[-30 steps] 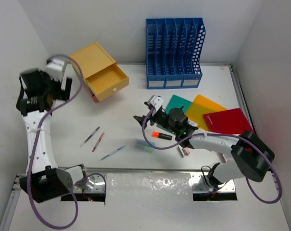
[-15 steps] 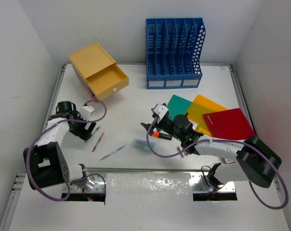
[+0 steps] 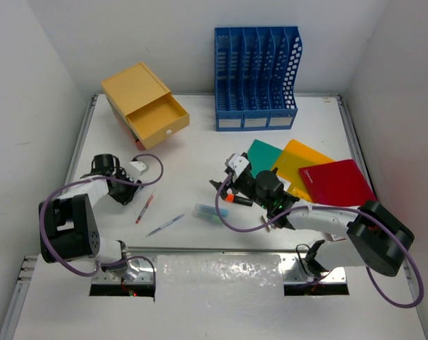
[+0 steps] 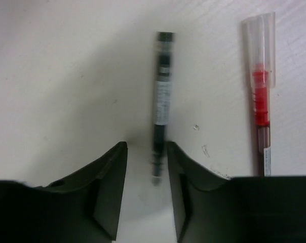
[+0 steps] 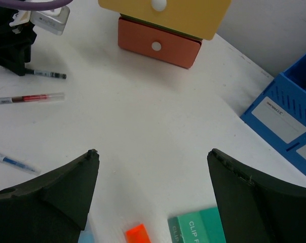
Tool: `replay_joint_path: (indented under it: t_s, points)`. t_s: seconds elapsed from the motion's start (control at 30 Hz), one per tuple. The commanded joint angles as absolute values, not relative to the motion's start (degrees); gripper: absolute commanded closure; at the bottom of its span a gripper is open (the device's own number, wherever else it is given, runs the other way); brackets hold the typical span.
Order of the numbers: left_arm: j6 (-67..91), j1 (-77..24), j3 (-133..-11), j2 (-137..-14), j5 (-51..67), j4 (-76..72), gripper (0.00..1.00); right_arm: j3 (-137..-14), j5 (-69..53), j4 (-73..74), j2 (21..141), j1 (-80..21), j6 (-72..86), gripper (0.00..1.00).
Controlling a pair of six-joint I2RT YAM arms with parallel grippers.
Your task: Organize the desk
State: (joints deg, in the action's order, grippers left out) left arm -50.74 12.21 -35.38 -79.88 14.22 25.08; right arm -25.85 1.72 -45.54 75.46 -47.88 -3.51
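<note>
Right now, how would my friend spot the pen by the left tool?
Find the yellow drawer box at the desk's back left, then come forward to three pens. It is the black pen, one end between the closing left tool's fingers; its neighbours are a red pen and a blue pen.

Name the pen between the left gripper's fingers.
The black pen: its end sits inside the closing left gripper; the red pen lies outside, beside it.

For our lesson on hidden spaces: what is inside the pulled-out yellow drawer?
The top view shows only the bare floor of the yellow drawer; nothing lies in the pulled-out part. Its back end sits under the top of the drawer box, so that part cannot be seen.
</note>
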Motion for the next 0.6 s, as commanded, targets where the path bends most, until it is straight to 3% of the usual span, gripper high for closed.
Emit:
replay_joint_path:
  t_s: [0.0, 0.03, 0.07, 0.27, 0.57]
  points:
    - [-52.82, 11.69, -31.91, -82.88, 11.6, 20.22, 0.66, -25.58, 3.43, -49.57, 74.18, -48.16, -4.39, 0.15]
    - [-52.65, 11.69, -31.38, -82.79, 11.43, 20.13, 0.92, -25.66, 3.43, -49.57, 74.27, -48.16, -4.39, 0.14]
    - [-52.56, 11.78, -31.12, -82.53, 11.25, 19.95, 0.99, -25.84, 3.34, -49.48, 74.35, -48.16, -4.48, 0.14]
    - [-53.79, 13.44, -30.06, -78.4, 9.85, 23.1, 1.0, -26.37, 3.25, -49.22, 74.53, -48.16, -4.39, 0.14]
    - [-49.93, 24.87, -35.68, -69.44, 12.47, 27.86, 1.0, -26.54, 3.16, -48.69, 74.53, -48.16, -4.04, 0.14]
